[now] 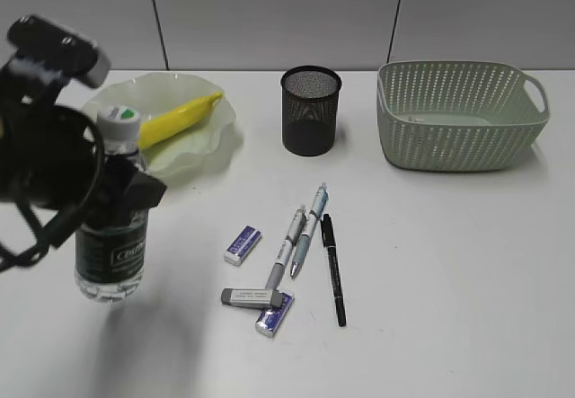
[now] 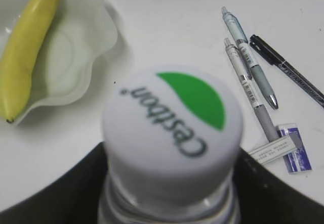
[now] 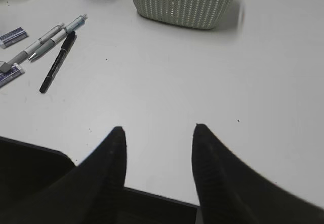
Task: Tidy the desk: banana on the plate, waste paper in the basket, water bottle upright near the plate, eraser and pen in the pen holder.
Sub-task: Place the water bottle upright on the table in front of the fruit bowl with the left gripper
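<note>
The water bottle [image 1: 110,254] stands upright at the desk's left front, just before the plate [image 1: 193,151]. My left gripper [image 1: 112,187] is shut on its shoulder, and its white cap [image 2: 172,128] fills the left wrist view between the black jaws. The banana [image 1: 180,118] lies on the plate. Three pens [image 1: 310,232] lie mid-desk with a white eraser [image 1: 243,244] to their left and two erasers [image 1: 269,306] before them. The pen holder [image 1: 311,110] and the basket [image 1: 458,119] stand at the back. My right gripper [image 3: 158,133] hangs open over bare desk. The waste paper is out of view.
The desk [image 1: 449,281] is bare white to the right of the pens and in front of the basket. The black pen [image 1: 333,269] lies nearest that bare stretch. A grey panelled wall runs behind the desk.
</note>
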Controlling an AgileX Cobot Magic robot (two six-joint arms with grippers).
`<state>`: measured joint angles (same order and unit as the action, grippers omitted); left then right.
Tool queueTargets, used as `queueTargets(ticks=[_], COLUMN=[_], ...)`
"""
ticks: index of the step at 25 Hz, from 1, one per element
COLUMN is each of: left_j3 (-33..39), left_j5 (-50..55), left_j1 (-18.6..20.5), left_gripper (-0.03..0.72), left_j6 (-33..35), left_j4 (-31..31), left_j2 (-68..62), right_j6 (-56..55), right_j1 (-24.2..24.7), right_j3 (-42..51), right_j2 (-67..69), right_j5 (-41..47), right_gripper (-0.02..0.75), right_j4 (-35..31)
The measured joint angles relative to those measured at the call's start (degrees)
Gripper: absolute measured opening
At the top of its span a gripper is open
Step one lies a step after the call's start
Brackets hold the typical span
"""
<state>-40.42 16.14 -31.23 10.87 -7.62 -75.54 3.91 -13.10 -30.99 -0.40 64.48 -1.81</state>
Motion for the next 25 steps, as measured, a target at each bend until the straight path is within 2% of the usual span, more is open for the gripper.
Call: queueTargets(ticks=[3, 5, 9, 15, 19, 20, 23, 25], left_j3=[11.77, 16.34, 18.03, 17.9, 17.24, 17.17, 16.94, 16.94], left_j5=[-15.19, -27.73, -42.45, -48.24, -50.2, -50.49, -51.57, -51.62], left_j1=[0.0, 0.0, 0.02, 0.02, 0.02, 0.02, 0.02, 0.02], left_gripper=[0.482, 0.482, 0.482, 0.482, 0.482, 0.494, 0.607, 0.65], left_j6=[-0.02, -0.16, -1.13, -1.75, -4.77, -5.18, -5.85, -5.9], left_j4=[-3.43, -4.81, -5.36, -5.72, -6.12, -6.32, -6.9, -7.06], left_j2=[2.89, 2.79, -1.06, -11.83, -13.99, -14.18, -14.11, -12.49], right_j6=[0.0, 0.0, 0.0, -0.06, -0.06, -0.06, -0.11, -0.11], right_j1=[0.0, 0.0, 0.0, 0.0, 0.0, 0.0, 0.0, 0.0], right_j3=[0.0, 0.0, 0.0, 0.0, 0.0, 0.0, 0.0, 0.0], right_j2=[0.0, 0.0, 0.0, 0.0, 0.0, 0.0, 0.0, 0.0], right_j5=[-0.05, -0.09, -0.09, -0.11, -0.16, -0.16, -0.16, -0.16], right_gripper=[0.349, 0.349, 0.349, 0.349, 0.349, 0.349, 0.349, 0.349], right_j4=[0.07, 0.14, 0.14, 0.21, 0.21, 0.21, 0.21, 0.21])
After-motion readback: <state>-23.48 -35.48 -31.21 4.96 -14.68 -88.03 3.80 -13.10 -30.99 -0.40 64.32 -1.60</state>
